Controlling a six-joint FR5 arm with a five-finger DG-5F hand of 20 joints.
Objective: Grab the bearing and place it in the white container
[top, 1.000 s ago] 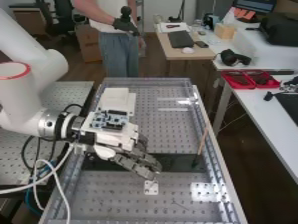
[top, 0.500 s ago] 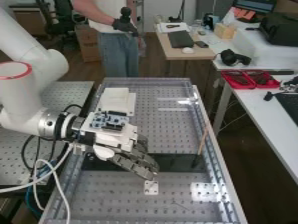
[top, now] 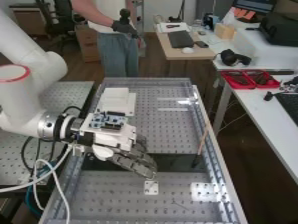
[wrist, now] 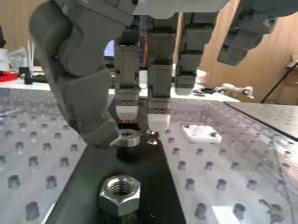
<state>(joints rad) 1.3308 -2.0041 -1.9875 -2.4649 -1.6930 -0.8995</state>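
Hand (top: 135,162) over nr half of bench (top: 113,195), fingers curled down, not straight; bearing (wrist: 130,141) btwn thumb tip & fingertips, v. close to thumb, so next move prob. a pinch.

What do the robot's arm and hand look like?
The arm is white and rounded, with a red ring and silvery flange. The hand is dark grey, some fingertips pale, its white housing topped by a blue circuit board. White, blue and black cables hang below the flange.
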